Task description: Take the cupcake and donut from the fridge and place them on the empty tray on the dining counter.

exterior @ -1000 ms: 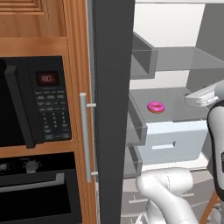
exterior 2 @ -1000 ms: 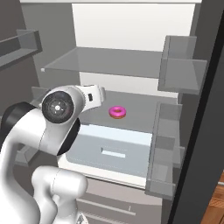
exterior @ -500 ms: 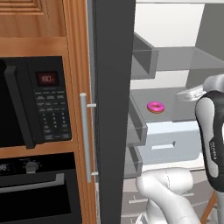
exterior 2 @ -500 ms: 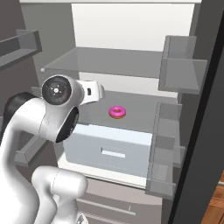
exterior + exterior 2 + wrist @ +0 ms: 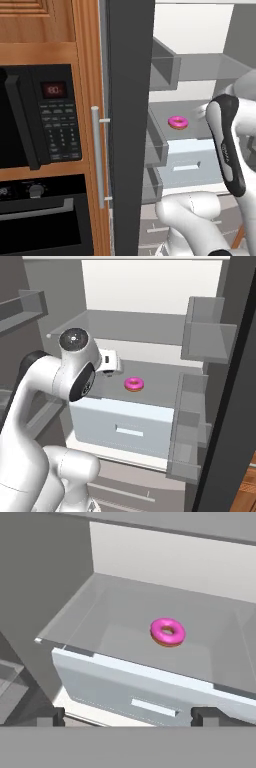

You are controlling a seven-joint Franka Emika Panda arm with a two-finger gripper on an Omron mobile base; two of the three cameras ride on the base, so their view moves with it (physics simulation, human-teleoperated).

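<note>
Grey fridge shelf (image 5: 120, 619) above white drawer: 1 pink donut (image 5: 168, 631) flat, near shelf middle.

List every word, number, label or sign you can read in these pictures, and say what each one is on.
Microwave display: red glowing digits, too blurred to read for certain.
Microwave keypad: rows of small pale button labels, too small to read.
Oven control panel: faint pale marks beside the knob, not legible.
Robot arm link: a small pale marking on the dark strip, too small to read.
Fridge, donut and drawer: no text.
</note>
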